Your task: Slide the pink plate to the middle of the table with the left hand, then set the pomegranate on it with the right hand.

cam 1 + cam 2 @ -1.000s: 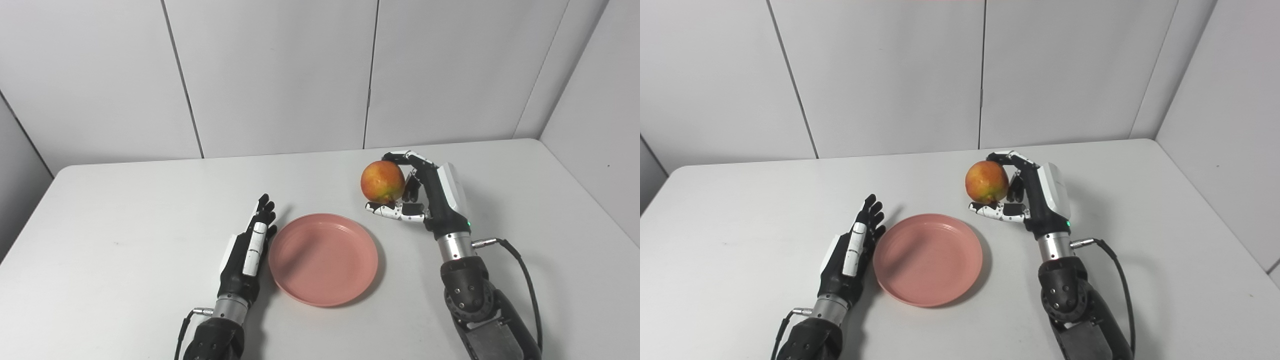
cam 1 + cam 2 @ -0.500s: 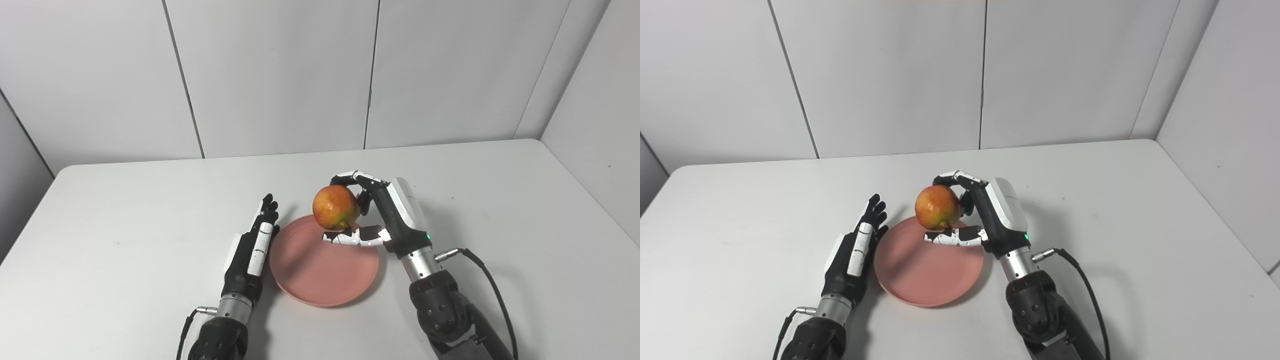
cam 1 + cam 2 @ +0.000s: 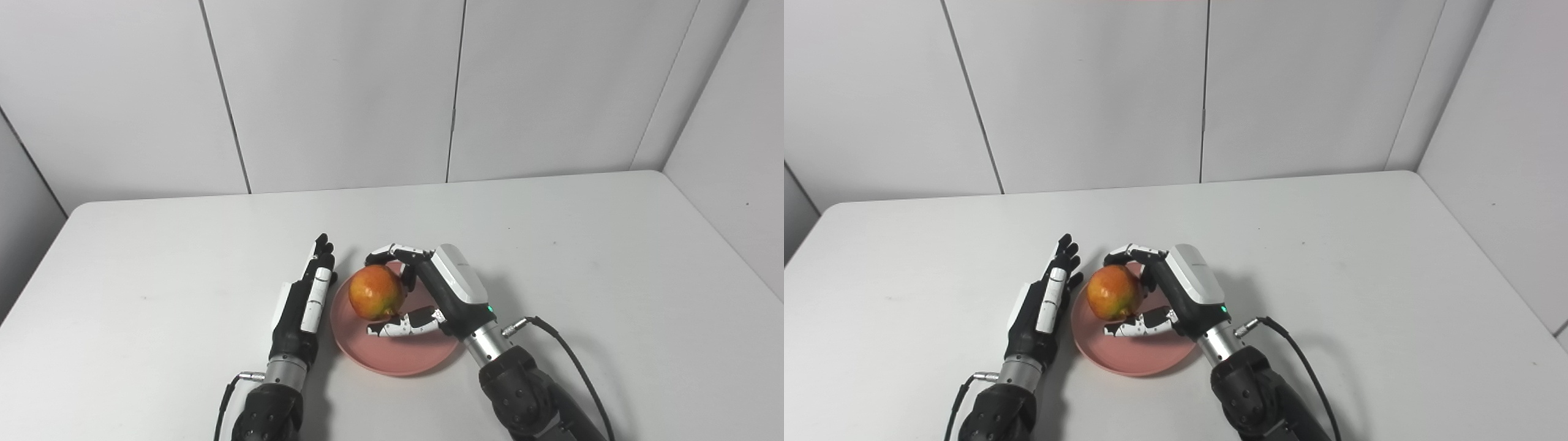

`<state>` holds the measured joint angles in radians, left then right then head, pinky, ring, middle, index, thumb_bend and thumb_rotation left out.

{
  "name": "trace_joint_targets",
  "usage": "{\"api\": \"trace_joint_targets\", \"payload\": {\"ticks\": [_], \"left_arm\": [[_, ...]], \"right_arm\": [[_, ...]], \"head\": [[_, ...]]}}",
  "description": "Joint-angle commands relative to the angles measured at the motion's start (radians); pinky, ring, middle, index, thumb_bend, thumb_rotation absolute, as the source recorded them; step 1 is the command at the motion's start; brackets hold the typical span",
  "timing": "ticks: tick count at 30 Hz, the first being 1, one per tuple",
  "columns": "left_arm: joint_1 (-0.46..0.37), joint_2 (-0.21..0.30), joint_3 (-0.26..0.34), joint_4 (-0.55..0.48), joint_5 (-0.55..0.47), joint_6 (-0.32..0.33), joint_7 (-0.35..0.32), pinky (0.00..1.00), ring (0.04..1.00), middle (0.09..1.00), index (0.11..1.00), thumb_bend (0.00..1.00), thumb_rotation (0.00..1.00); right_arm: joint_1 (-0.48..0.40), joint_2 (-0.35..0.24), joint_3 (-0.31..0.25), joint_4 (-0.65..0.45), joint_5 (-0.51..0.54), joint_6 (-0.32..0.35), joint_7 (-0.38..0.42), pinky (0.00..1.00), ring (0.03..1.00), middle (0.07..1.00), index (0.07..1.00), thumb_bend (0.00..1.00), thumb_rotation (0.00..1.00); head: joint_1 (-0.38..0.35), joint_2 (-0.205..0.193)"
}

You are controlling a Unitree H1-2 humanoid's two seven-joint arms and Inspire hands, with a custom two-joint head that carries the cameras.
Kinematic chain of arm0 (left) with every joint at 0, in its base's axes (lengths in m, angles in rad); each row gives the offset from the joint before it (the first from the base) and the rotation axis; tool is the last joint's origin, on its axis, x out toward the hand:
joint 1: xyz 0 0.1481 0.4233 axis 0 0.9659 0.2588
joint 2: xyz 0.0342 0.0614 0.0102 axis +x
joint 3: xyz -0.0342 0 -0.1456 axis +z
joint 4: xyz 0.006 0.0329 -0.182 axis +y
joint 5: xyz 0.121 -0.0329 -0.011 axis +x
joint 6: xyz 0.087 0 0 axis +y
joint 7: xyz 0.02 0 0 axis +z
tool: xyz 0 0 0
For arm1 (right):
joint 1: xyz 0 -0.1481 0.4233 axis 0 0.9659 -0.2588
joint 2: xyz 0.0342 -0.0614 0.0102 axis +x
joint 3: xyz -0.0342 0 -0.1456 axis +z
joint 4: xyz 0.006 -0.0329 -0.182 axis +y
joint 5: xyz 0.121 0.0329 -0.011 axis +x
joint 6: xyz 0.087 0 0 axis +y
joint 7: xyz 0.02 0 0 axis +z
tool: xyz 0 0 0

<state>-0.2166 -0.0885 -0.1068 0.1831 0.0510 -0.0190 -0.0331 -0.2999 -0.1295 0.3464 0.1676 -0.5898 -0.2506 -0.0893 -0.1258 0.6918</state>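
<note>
The pink plate [image 3: 416, 358] lies on the white table, near the front middle. My right hand [image 3: 429, 294] is shut on the red-yellow pomegranate [image 3: 376, 292] and holds it over the plate's left part, low above it; I cannot tell if the fruit touches the plate. My left hand [image 3: 304, 303] rests on its side and open on the table, its fingers straight, right beside the plate's left rim. The same scene shows in the right eye view, with the pomegranate [image 3: 1113, 291] over the plate [image 3: 1157, 361].
The white table [image 3: 612, 245] is bounded by grey wall panels at the back and right. A black cable [image 3: 569, 355] runs from my right wrist.
My right hand has carried the pomegranate left and down, from the plate's far right to low over the plate. My left hand has stayed beside the plate.
</note>
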Motion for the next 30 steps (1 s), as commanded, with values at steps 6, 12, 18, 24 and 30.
{"api": "trace_joint_targets", "payload": {"ticks": [6,12,18,24,30], "left_arm": [[-0.039,-0.008,-0.005,-0.035,0.009,-0.038,0.011,0.96,0.989,1.000,0.991,0.59,1.00],[-0.040,-0.010,-0.009,-0.037,0.022,-0.033,0.018,0.95,0.986,1.000,0.989,0.59,1.00],[-0.044,-0.008,-0.012,-0.034,0.023,-0.032,0.016,0.95,0.990,1.000,0.994,0.60,1.00],[-0.040,-0.009,-0.015,-0.043,0.037,-0.026,0.025,0.94,0.984,1.000,0.990,0.60,1.00],[-0.040,-0.004,-0.015,-0.043,0.026,-0.031,0.011,0.95,0.989,1.000,0.999,0.61,1.00]], "right_arm": [[-0.044,-0.029,0.008,0.001,-0.045,-0.057,-0.011,0.34,0.407,0.458,0.509,0.52,0.00],[-0.058,-0.048,0.013,0.019,-0.098,-0.066,-0.032,0.35,0.424,0.474,0.496,0.52,0.00],[-0.077,-0.067,0.015,0.027,-0.164,-0.092,-0.070,0.46,0.542,0.502,0.472,0.52,0.00],[-0.075,-0.070,0.012,0.000,-0.184,-0.055,-0.054,0.56,0.672,0.721,0.483,0.51,0.11],[-0.060,-0.066,0.014,-0.039,-0.207,0.006,-0.007,0.66,0.789,0.830,0.485,0.51,0.12]], "head": [[0.002,0.000],[0.000,0.000],[-0.002,0.000],[-0.003,0.001],[-0.004,0.002]]}}
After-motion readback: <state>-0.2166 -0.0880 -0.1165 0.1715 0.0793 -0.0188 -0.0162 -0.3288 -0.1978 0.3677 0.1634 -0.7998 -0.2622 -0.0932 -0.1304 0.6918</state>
